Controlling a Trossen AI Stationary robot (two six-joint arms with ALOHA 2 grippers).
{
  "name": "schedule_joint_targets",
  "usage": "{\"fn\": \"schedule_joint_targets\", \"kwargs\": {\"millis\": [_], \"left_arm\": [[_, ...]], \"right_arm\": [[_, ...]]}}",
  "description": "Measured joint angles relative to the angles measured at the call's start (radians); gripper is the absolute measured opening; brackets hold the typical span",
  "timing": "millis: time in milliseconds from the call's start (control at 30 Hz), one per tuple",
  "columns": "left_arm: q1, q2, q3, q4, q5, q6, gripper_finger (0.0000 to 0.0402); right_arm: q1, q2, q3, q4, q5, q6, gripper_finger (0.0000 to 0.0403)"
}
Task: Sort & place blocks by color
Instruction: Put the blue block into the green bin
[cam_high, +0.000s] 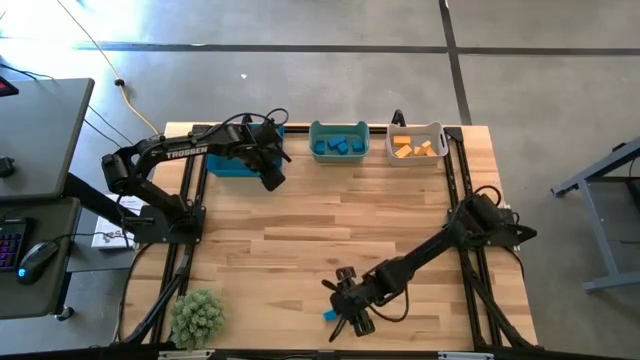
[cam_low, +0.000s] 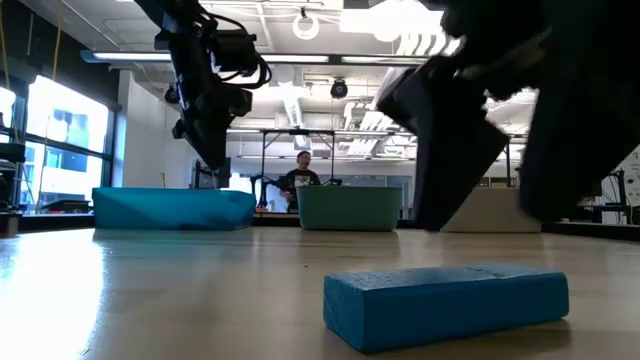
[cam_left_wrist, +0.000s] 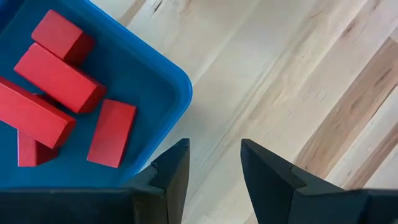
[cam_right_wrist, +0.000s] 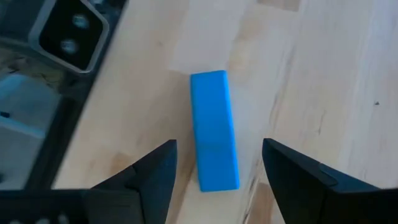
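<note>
Right gripper (cam_right_wrist: 214, 165) sits low at the near edge of the table (cam_high: 300, 230), about centre, fingers spread wide with a blue bar block (cam_right_wrist: 214, 129) lying flat between them; the fingers stand on either side of it with gaps, not touching, nothing held. Low view shows the same blue bar (cam_low: 445, 302) resting flat on the wood, dark gripper bulk just above and behind it

Left gripper (cam_left_wrist: 214, 165) hovers at the far left, just beside the right near corner of the blue bin (cam_left_wrist: 155, 87), fingers partly open and empty, only bare wood between them. In the low view it hangs well above the table

Blue bin holds red blocks (cam_left_wrist: 59, 78), several bars lying loose and overlapping. Teal bin (cam_high: 339, 141) in the far middle holds blue blocks (cam_high: 338, 145). White bin (cam_high: 416, 143) far right holds orange blocks (cam_high: 418, 148). Three bins in a row along the far edge

Small green plant (cam_high: 197, 316) at the near left corner. A person (cam_low: 301, 175) shows in the room behind the bins, low view
</note>
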Motion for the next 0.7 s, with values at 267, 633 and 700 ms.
{"fn": "schedule_joint_targets", "kwargs": {"millis": [267, 633, 700], "left_arm": [[0.000, 0.000, 0.000, 0.001, 0.000, 0.000, 0.0132], [0.000, 0.000, 0.000, 0.005, -0.004, 0.000, 0.0132], [0.000, 0.000, 0.000, 0.008, -0.004, 0.000, 0.0132]], "right_arm": [[-0.002, 0.066, 0.000, 0.008, 0.009, -0.009, 0.0224], [0.009, 0.082, 0.002, 0.049, 0.032, -0.093, 0.0145], [0.008, 0.082, 0.002, 0.046, 0.032, -0.093, 0.0109]]}}
